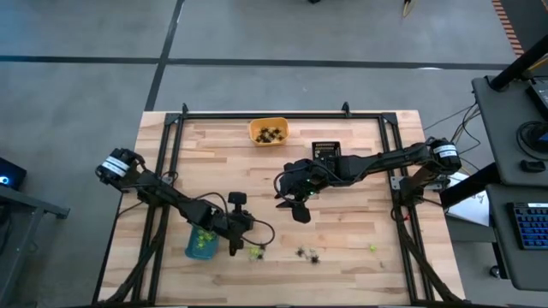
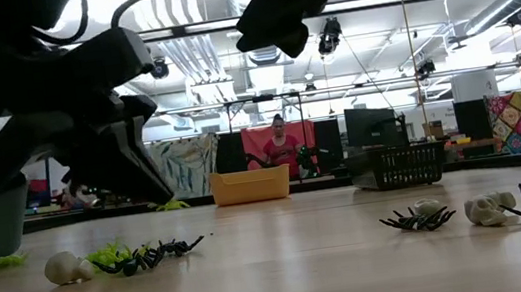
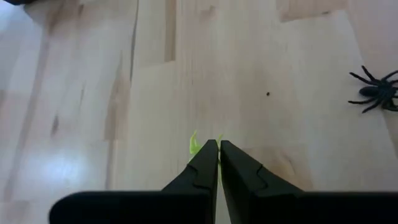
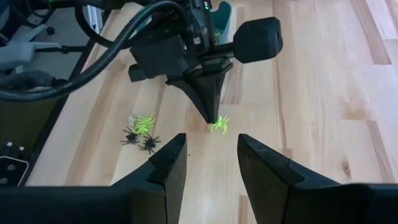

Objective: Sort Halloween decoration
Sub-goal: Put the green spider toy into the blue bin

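Observation:
My left gripper (image 4: 214, 117) is shut on a lime-green spider trinket (image 4: 219, 125), just right of the blue tray (image 1: 201, 242), which holds green pieces. A small pile of lime-green, black and whitish decorations (image 4: 140, 130) lies on the wood close by. More black spiders and a whitish piece (image 2: 491, 208) lie farther right, near the table's front. Over the table's middle hangs my right gripper (image 4: 211, 155), open with nothing between its fingers. The orange tray (image 1: 268, 131) and the black tray (image 1: 325, 152) stand at the far side. My left gripper pinches the lime-green spider between the very ends of its two fingers (image 4: 211, 106), which slant down from the table's left. Legs (image 3: 195, 145) stick out beside the fingertips. The spider hangs at the tips, close over the wood; whether it is clear of it I cannot tell.
A single lime-green piece (image 1: 372, 248) lies near the front right. A black frame (image 1: 282, 114) rims the table. Bare wood spreads between the trays and the trinkets. Beyond the table a person in red (image 2: 281, 148) sits among screens.

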Tool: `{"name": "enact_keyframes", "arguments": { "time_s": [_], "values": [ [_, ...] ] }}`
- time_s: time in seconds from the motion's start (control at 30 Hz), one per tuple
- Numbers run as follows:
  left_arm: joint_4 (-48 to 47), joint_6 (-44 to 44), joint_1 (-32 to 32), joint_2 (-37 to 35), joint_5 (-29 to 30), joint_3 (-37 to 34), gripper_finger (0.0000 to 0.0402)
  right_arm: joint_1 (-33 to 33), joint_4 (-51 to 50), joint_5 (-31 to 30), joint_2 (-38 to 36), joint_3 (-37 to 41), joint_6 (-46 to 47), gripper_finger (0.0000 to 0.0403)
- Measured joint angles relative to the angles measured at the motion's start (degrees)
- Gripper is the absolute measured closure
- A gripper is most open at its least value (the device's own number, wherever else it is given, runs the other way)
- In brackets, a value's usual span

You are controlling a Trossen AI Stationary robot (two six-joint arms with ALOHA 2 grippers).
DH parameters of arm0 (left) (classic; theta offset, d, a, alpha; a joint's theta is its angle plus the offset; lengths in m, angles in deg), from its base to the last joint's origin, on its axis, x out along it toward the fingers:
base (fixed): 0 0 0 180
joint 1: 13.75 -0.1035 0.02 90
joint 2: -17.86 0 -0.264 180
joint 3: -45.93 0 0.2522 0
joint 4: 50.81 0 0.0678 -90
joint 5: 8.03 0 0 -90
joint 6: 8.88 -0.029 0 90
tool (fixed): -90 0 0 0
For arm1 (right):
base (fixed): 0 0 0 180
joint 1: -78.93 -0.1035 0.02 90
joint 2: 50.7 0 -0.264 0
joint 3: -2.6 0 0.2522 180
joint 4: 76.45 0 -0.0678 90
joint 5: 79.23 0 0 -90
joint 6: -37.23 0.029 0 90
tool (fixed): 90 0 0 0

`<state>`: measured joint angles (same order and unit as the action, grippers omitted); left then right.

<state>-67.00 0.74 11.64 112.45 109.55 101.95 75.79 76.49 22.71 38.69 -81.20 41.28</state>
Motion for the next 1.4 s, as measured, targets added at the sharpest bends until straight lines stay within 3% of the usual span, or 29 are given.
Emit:
{"name": "enact_keyframes", "arguments": {
  "time_s": [0.3,0.6,0.77,0.93,1.07,1.13,1.33,1.4],
  "values": [
    [0.3,-6.5,-1.1,-4.9,4.8,0.0,0.0401,0.0,-1.8,0.0,-0.5,0.0,0.0,0.0268],
    [2.5,-16.8,-9.1,-12.3,5.4,0.1,0.0401,0.0,-8.0,0.0,-3.9,0.0,0.8,0.0268],
    [2.3,-18.4,-10.7,-16.1,0.9,0.1,0.0401,0.0,-9.5,0.0,-4.5,0.0,0.8,0.0268],
    [2.3,-17.2,-10.7,-16.5,-7.8,-0.4,0.0401,0.0,-10.0,0.0,-4.5,0.0,0.1,0.0268],
    [7.1,-15.8,-11.1,-13.4,-7.5,-1.0,0.0401,0.0,-9.7,-0.2,-4.4,0.2,-1.1,0.0268],
    [8.4,-16.1,-11.3,-11.8,-7.4,-1.1,0.0401,0.0,-7.6,-2.1,-4.3,0.9,-1.1,0.0268],
    [11.9,-16.6,-11.1,-11.4,-7.3,-1.2,0.0401,0.1,1.5,-15.3,-3.4,6.2,-3.8,0.0268],
    [12.7,-16.4,-10.8,-12.8,-7.2,-1.5,0.0401,0.4,6.0,-16.6,-2.8,8.8,-6.5,0.0268]
  ]
}}
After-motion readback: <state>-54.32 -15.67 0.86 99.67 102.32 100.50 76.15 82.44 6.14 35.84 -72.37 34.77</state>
